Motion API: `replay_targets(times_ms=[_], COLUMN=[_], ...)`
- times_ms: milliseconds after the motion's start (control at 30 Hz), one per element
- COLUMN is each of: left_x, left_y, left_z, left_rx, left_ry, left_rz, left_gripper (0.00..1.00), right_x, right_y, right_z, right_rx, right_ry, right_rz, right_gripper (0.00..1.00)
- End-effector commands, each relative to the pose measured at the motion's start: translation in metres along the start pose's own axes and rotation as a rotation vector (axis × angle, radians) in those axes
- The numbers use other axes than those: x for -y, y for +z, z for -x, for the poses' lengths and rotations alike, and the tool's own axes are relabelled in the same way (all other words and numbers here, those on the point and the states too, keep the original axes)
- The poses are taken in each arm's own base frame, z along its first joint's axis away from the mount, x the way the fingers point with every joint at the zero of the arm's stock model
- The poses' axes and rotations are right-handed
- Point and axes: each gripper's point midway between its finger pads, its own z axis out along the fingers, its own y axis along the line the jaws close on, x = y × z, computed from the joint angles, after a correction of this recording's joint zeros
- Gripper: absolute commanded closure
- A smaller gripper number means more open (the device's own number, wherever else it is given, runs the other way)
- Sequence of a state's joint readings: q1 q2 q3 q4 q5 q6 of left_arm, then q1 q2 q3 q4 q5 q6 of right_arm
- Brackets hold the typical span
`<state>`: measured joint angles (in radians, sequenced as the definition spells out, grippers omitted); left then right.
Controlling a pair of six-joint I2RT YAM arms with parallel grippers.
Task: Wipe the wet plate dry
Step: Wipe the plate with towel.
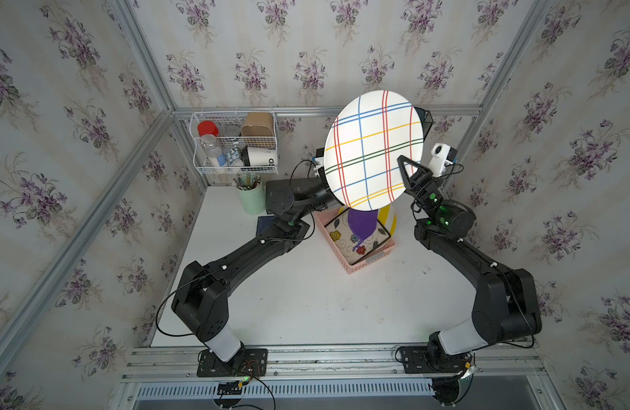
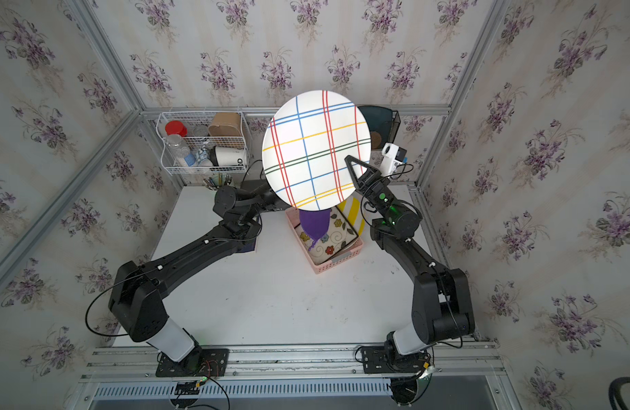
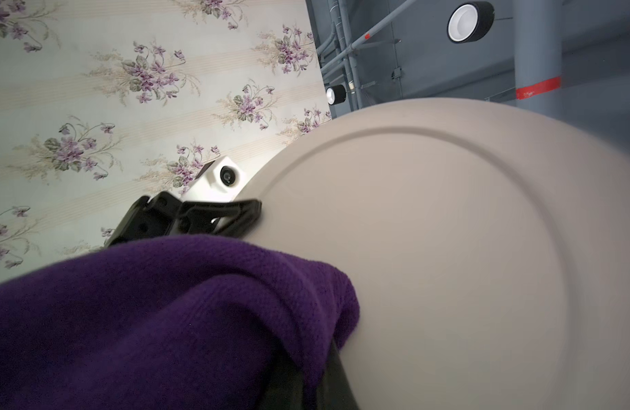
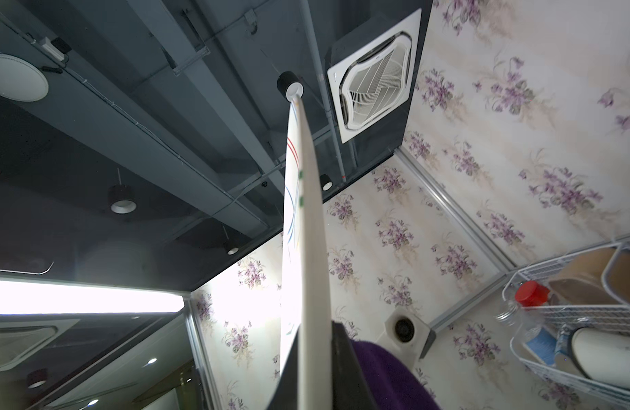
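Plate [image 1: 374, 149] stands up high, toward twelve o'clock. My right gripper [image 1: 411, 174] pinches its rim at four o'clock; my left gripper [image 3: 317, 387] squeezes the purple cloth [image 3: 164, 319] behind. Hard rubbing could make it slip and drop.

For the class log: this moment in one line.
right jaws: shut on plate rim | left jaws: shut on purple cloth | cloth: against plate underside

The plate [image 1: 372, 149] hangs above the basket [image 1: 372, 258] on the surface [image 1: 306, 301], cloth [image 3: 164, 319] against its underside — wire rack [image 1: 235, 169] behind, leftward.
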<state>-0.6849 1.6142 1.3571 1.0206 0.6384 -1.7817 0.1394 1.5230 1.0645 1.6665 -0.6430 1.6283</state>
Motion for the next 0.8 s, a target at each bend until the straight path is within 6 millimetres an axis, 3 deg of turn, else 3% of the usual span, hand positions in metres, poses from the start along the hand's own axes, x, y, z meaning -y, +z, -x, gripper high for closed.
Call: replay_targets(times_ms=[0,167,267,367,467,567,667,767], left_x=[0.044,0.068,0.066,0.052,0.037,0.028,0.021,0.015], left_y=[-0.007,-0.003,-0.001,0.005,0.012,0.005,-0.019,-0.052], left_z=[-0.015,-0.006,0.001,-0.007,-0.025,-0.037,-0.045,-0.051], left_rx=[-0.076,-0.061,-0.036,-0.043,-0.085,-0.096,-0.055,0.024], left_ry=[0.118,0.126,0.102,0.094,0.094,0.097,0.132,0.242], left_rz=[-0.094,-0.184,-0.228,-0.198,-0.129,-0.074,-0.004,0.123], left_gripper=[1.0,1.0,1.0,1.0,1.0,1.0,1.0,1.0], right_x=[0.003,0.001,-0.003,-0.007,-0.011,-0.013,-0.009,0.001], right_y=[-0.007,-0.02,-0.025,-0.014,0.005,0.015,0.004,-0.018], right_z=[0.009,-0.047,-0.082,-0.094,-0.078,-0.038,0.002,0.024], right_rx=[0.033,-0.072,-0.1,-0.103,-0.092,-0.026,0.059,0.116], right_ry=[-0.022,0.044,0.093,0.078,0.005,-0.071,-0.103,-0.108], right_rz=[-0.034,-0.062,-0.092,-0.11,-0.098,-0.091,-0.12,-0.171], right_gripper=[1.0,1.0,1.0,1.0,1.0,1.0,1.0,1.0])
